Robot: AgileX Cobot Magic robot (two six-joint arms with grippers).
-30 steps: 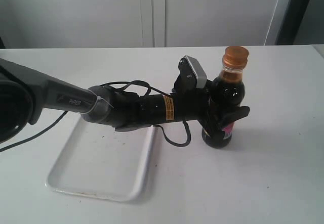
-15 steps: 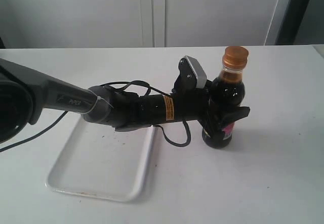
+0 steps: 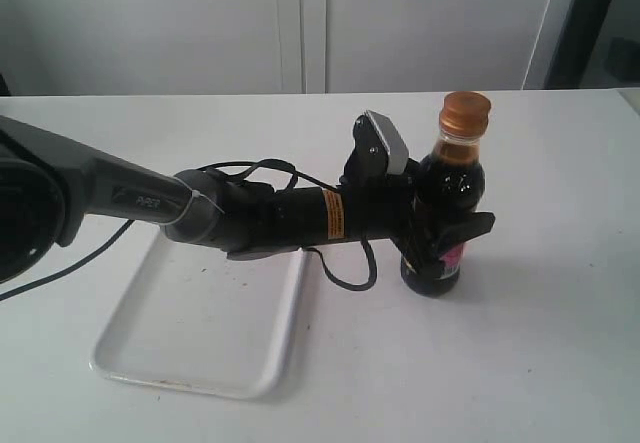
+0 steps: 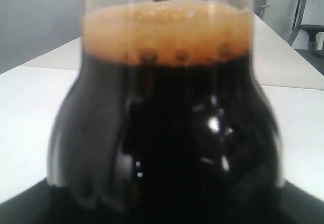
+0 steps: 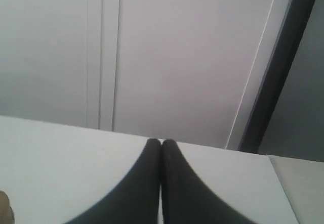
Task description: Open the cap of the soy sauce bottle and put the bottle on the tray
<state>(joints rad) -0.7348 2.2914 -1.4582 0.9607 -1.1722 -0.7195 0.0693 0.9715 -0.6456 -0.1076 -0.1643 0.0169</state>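
- Progress: neither part of the task is showing as done. The cap (image 3: pixel 466 113) is sitting closed on the neck, and the bottle (image 3: pixel 440 188) is standing on the table (image 3: pixel 550 343), not on the tray (image 3: pixel 180 375).
- Left gripper (image 3: pixel 443 238): it is reaching in from the left and clamping the bottle around its lower body. One dark finger is showing on the near right side of the bottle. In the left wrist view the bottle (image 4: pixel 167 133) is filling the frame directly ahead of the camera, which fits a seated grip.
- Right gripper (image 5: pixel 161 147): its fingers are pressing together with nothing between them. It is only just appearing at the right edge of the exterior view, and its camera is looking across the table toward the far wall.
- Bottle location: it is resting right of centre on the table, to the right of the tray and apart from it. The left arm is crossing above the tray's far right corner.
- Orientation: the bottle's long axis is running vertically, base on the table and cap pointing up. Any lean is too slight to judge. The label (image 3: pixel 450 256) is showing low on the near side.
- Remaining work, as a judgement: the cap is waiting to be flipped open, probably by the free right gripper while the left one is steadying the body. The bottle then needs carrying left onto the tray.
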